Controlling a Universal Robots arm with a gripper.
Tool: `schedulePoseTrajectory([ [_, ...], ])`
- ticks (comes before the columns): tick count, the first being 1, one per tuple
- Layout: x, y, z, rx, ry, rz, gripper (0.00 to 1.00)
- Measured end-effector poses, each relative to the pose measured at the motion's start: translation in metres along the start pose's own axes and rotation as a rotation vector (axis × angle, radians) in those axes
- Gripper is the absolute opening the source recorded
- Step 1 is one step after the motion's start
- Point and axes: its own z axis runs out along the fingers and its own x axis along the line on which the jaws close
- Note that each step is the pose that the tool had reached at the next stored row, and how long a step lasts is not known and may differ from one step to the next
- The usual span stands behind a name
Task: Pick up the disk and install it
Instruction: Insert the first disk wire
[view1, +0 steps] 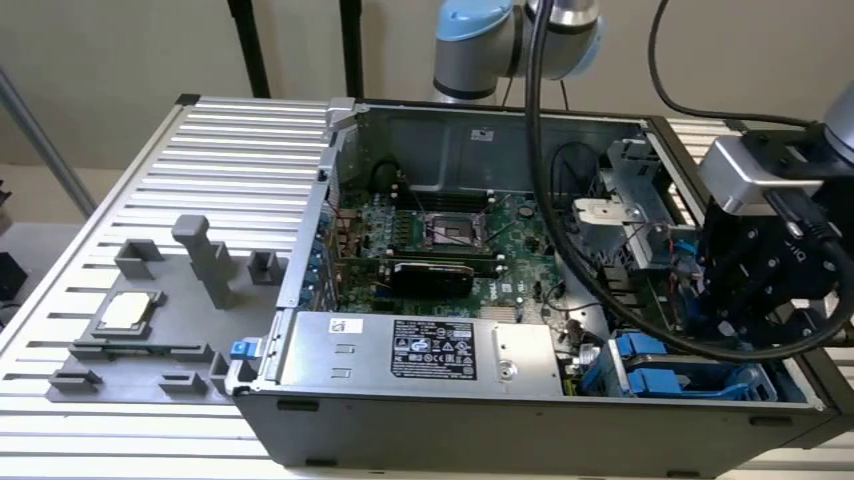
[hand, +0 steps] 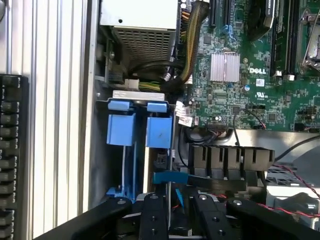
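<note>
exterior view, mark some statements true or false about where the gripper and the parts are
1. The computer case is open and its motherboard is exposed. True.
2. The gripper hangs over the grey fixture at the exterior view's left. False: it is at the exterior view's right, over the bay with the blue caddies.
3. A small square CPU chip lies on the grey fixture, outside the case. True.
4. A large fan covers the CPU socket. False: the socket is uncovered.
5. The power supply with its black label sits along the near edge of the case. True.
</note>
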Motion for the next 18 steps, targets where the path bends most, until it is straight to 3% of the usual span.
schedulePoseTrajectory([
  [3, 0.008, 0.0001, -0.0017, 0.0002, -0.0059, 0.000, 0.00],
  [7, 0.011, -0.0033, -0.0078, 0.0007, -0.0275, -0.001, 0.00],
  [10, 0.011, -0.0106, -0.0106, 0.0009, -0.0432, -0.003, 0.00],
  [12, 0.012, -0.0144, -0.0110, 0.0009, -0.0472, -0.004, 0.00],
  [14, 0.013, -0.0160, -0.0111, 0.0009, -0.0474, -0.005, 0.00],
  [15, 0.014, -0.0165, -0.0111, 0.0009, -0.0475, -0.006, 1.00],
  [18, 0.015, -0.0178, -0.0106, 0.0008, -0.0478, -0.009, 1.00],
])
